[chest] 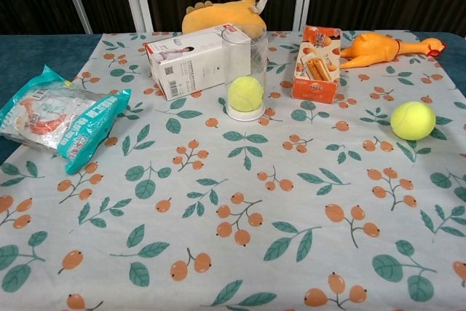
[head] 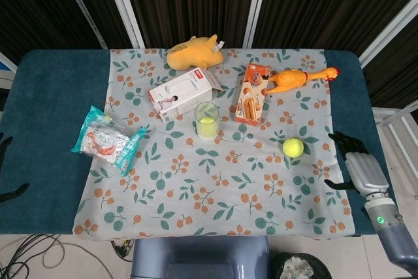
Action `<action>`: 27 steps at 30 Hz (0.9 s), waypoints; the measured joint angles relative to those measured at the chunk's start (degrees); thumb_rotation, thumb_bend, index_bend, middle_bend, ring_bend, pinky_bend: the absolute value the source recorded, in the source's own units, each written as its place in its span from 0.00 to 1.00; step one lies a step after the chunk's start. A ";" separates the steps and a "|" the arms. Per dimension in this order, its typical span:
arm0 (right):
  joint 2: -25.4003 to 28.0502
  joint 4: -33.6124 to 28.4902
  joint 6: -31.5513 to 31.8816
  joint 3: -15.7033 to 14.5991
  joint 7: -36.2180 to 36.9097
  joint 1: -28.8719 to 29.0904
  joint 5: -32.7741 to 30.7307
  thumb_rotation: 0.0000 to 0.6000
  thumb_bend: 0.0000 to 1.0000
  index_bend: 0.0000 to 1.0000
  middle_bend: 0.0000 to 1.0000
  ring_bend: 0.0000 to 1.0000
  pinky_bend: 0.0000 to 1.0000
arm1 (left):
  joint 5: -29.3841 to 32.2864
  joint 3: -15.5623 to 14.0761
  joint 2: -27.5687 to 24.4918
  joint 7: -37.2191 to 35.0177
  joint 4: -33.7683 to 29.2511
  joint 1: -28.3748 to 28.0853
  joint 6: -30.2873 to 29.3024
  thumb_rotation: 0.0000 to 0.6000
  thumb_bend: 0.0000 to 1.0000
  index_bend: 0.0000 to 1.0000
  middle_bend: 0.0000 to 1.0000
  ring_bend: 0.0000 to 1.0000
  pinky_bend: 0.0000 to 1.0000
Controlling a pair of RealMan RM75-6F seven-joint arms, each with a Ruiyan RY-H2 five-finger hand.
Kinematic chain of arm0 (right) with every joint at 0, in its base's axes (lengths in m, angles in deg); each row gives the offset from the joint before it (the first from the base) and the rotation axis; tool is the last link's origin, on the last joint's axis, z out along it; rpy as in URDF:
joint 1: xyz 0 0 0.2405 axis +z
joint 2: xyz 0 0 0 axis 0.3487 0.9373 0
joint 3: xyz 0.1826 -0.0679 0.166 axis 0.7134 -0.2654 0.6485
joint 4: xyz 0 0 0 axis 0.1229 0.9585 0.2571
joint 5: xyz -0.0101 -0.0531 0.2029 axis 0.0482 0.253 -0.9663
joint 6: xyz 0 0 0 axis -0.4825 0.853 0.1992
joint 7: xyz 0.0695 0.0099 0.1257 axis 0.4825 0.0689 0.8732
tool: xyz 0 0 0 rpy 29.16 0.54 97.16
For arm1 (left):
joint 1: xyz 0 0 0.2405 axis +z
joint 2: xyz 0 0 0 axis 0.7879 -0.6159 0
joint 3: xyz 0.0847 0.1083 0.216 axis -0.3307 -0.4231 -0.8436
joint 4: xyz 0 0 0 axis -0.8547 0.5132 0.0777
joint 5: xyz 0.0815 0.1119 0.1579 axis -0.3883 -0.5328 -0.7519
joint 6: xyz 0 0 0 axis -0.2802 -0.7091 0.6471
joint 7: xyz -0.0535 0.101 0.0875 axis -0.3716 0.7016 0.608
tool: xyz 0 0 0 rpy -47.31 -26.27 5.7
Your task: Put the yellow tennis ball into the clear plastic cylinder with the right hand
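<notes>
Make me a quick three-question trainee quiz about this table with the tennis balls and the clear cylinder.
1. True or false: the clear plastic cylinder already holds a tennis ball.
2. What lies nearest the loose tennis ball? A) snack bag B) biscuit box C) plush toy
3. Fill in: the right hand is ____ the loose ball.

Key: 1 true. 2 B, the biscuit box. 3 apart from, holding nothing, with fingers spread.
</notes>
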 measured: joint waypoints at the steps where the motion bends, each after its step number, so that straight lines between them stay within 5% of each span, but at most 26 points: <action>1: -0.39 0.20 -1.26 0.42 -1.04 1.34 -1.56 1.00 0.25 0.05 0.00 0.02 0.00 | 0.06 0.04 0.03 0.04 0.04 -0.04 0.09 1.00 0.00 0.08 0.00 0.00 0.06; 13: -10.98 10.29 -10.50 2.17 -11.32 12.82 -17.44 1.00 0.25 0.05 0.00 0.04 0.00 | 0.75 0.57 -0.10 -0.56 0.35 -0.12 0.37 1.00 0.00 0.08 0.00 0.00 0.06; 27: -18.79 20.56 -13.30 -0.30 -14.34 16.27 -22.28 1.00 0.25 0.21 0.15 0.19 0.00 | 1.24 0.87 -0.17 -0.68 0.48 -0.15 0.66 1.00 0.00 0.08 0.00 0.00 0.06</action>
